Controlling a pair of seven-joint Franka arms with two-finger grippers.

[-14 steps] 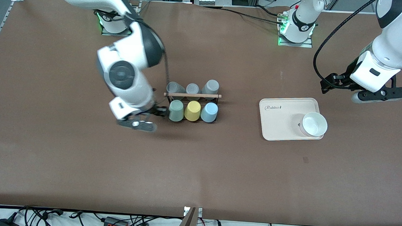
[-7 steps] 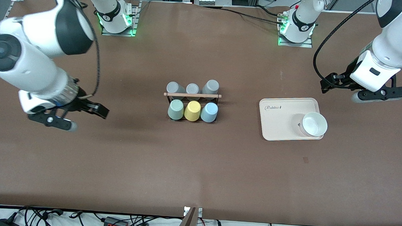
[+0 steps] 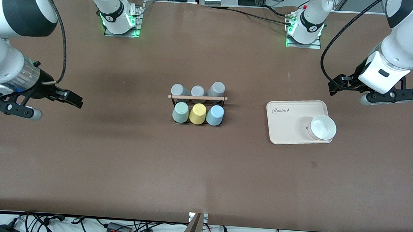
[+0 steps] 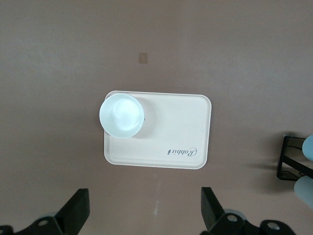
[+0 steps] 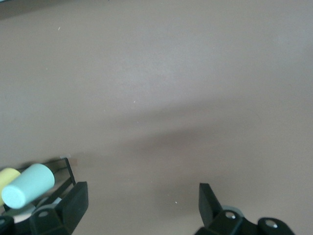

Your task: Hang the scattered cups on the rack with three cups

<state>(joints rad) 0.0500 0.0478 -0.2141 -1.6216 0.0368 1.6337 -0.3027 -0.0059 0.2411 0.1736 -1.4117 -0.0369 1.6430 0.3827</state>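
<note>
The rack (image 3: pixel 197 98) stands mid-table, black wire with a wooden rod on top. The pale mint green cup (image 3: pixel 181 112), a yellow cup (image 3: pixel 197 113) and the light blue cup (image 3: pixel 215 115) sit on its pegs on the side nearer the front camera. Three grey cups (image 3: pixel 197 91) sit on its farther side. My right gripper (image 3: pixel 71 98) is open and empty over bare table toward the right arm's end, well apart from the rack. Its wrist view (image 5: pixel 142 200) shows the mint cup (image 5: pixel 29 185) at the edge. My left gripper (image 3: pixel 334 85) is open and empty, waiting (image 4: pixel 144 208) over the table beside the tray.
A cream tray (image 3: pixel 288 122) with a white bowl (image 3: pixel 323 127) on it lies toward the left arm's end; both show in the left wrist view, tray (image 4: pixel 166 132) and bowl (image 4: pixel 121 115). A small mark (image 3: pixel 314 163) is on the brown table.
My right gripper has drawn away from the mint cup on the rack toward the right arm's end, empty. The cups stay on the rack. The left arm has hardly moved.
</note>
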